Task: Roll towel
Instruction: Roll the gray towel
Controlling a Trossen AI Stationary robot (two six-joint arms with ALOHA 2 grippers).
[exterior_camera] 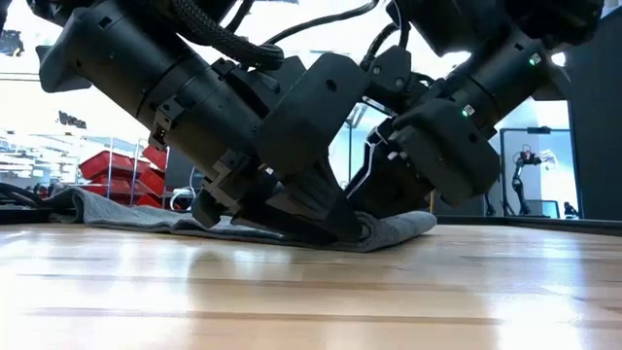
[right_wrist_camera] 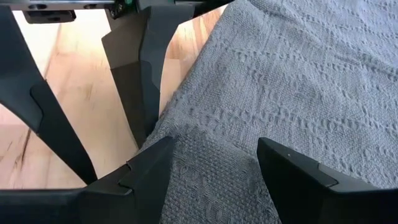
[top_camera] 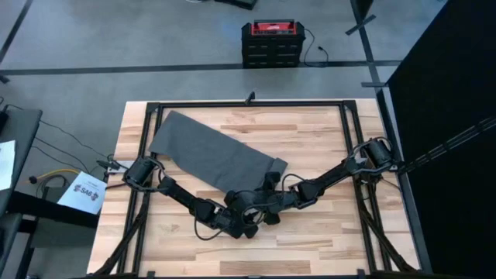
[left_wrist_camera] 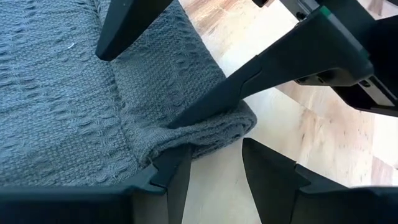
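The towel [top_camera: 209, 153] lies flat on the wooden table [top_camera: 325, 139], running from far left toward the table's middle, where both grippers meet at its near-right end. Judged soft, light and limp with a textured weave; it should fold readily but may slip or unroll, so the hold belongs at that end's edge and corners. The left gripper [left_wrist_camera: 214, 168] stands spread, one finger on the turned-up corner and the other on bare wood. The right gripper [right_wrist_camera: 214, 165] is likewise spread, both fingers over cloth, grasping nothing. The low and left wrist views show the end raised in a small fold; the high view alone shows the towel's full extent.
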